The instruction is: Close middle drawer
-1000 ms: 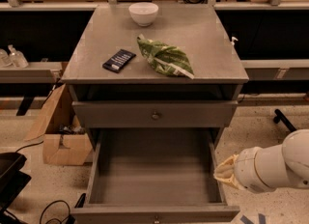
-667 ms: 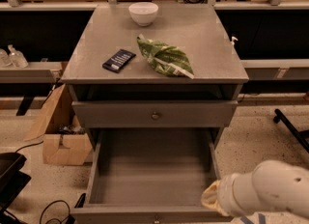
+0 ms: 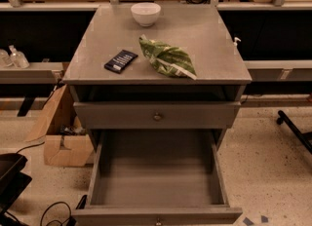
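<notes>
On the grey top [image 3: 209, 40]: white bowl [image 3: 146, 13] at the back, green bag [image 3: 168, 59] mid-top, flat black item [image 3: 120, 61] just left. Cardboard box [image 3: 61, 132] on floor, left.

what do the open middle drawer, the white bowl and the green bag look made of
Middle drawer: apparently wood painted matte grey; flat boards joined as a box, no shine. White bowl: probably glazed ceramic, maybe plastic; smooth, thick rim. Green bag: thin plastic film, crinkled and printed. The pincer is not in view.
</notes>
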